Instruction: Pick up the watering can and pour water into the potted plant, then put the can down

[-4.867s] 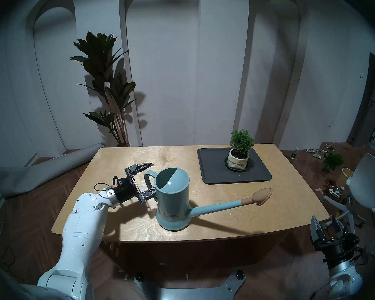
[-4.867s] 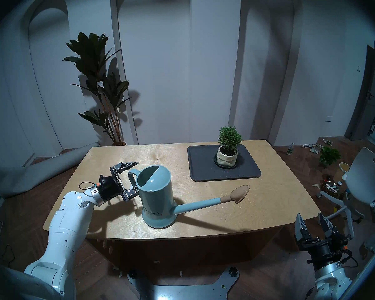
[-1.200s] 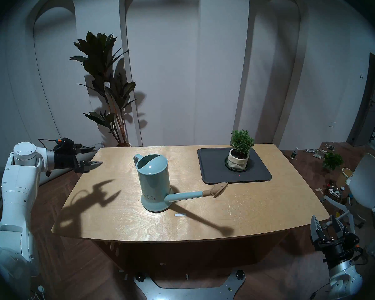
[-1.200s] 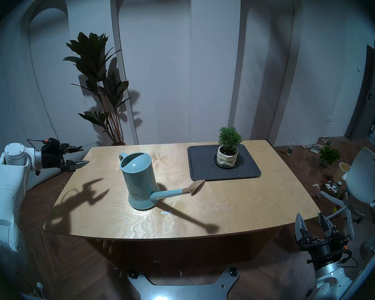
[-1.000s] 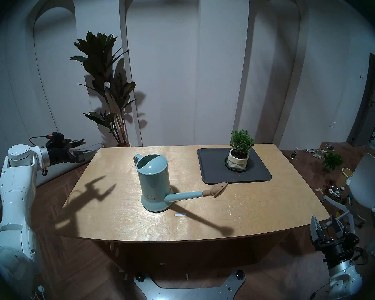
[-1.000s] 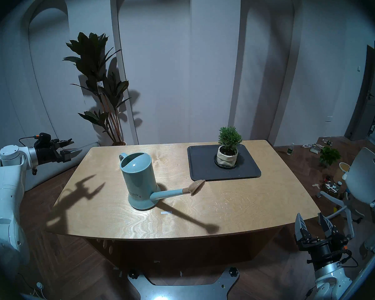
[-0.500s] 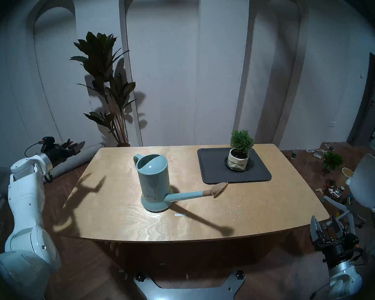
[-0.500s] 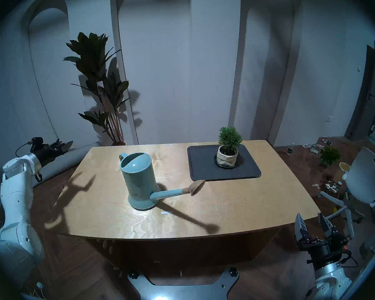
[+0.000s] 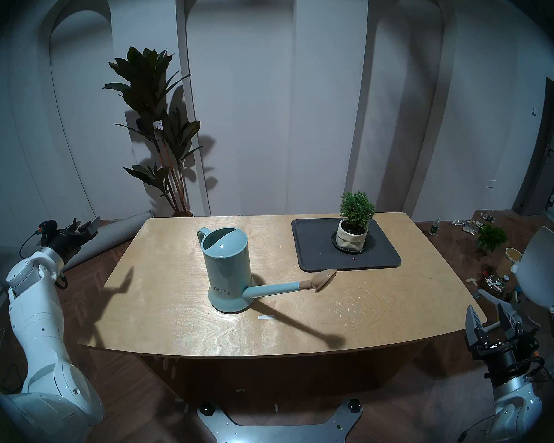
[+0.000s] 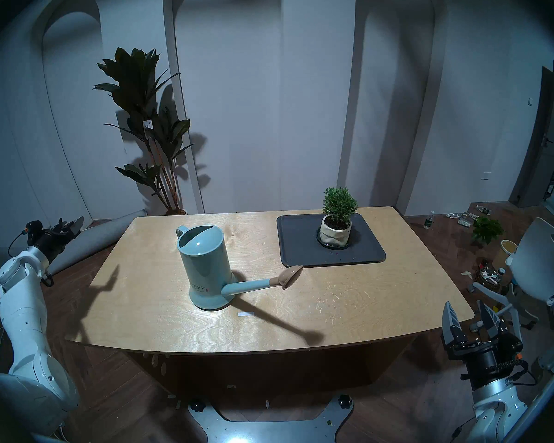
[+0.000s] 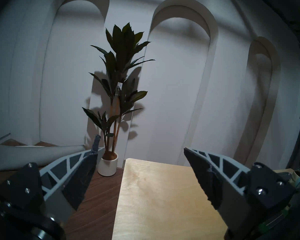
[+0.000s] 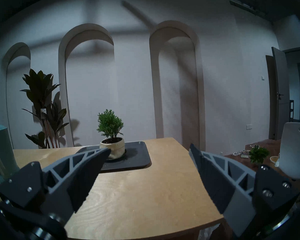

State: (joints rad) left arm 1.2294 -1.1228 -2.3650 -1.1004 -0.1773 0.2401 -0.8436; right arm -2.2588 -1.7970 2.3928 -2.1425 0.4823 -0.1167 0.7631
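Observation:
The pale teal watering can (image 9: 227,266) (image 10: 203,263) stands upright near the middle of the wooden table (image 9: 173,305), with nothing holding it. Its tan rose tip (image 9: 325,277) lies at the front edge of the dark tray (image 9: 317,257). The potted plant (image 9: 352,236) (image 12: 112,144), a small bushy shrub in a cream pot, sits on that tray at the back right. My left gripper (image 9: 85,223) (image 11: 141,144) is open and empty, off the table's left side. My right gripper (image 9: 485,308) (image 12: 149,147) is open and empty, just off the front right corner.
A small white strip (image 9: 266,317) lies on the table in front of the can. A tall dark-leaved plant (image 9: 154,129) stands by the back wall and a rolled grey mat (image 9: 115,234) lies on the floor at left. A white chair (image 9: 544,266) and floor clutter are at right.
My left arm has drawn back off the table to the left and risen, still open. My right gripper has risen a little. The can has stayed put over the last second.

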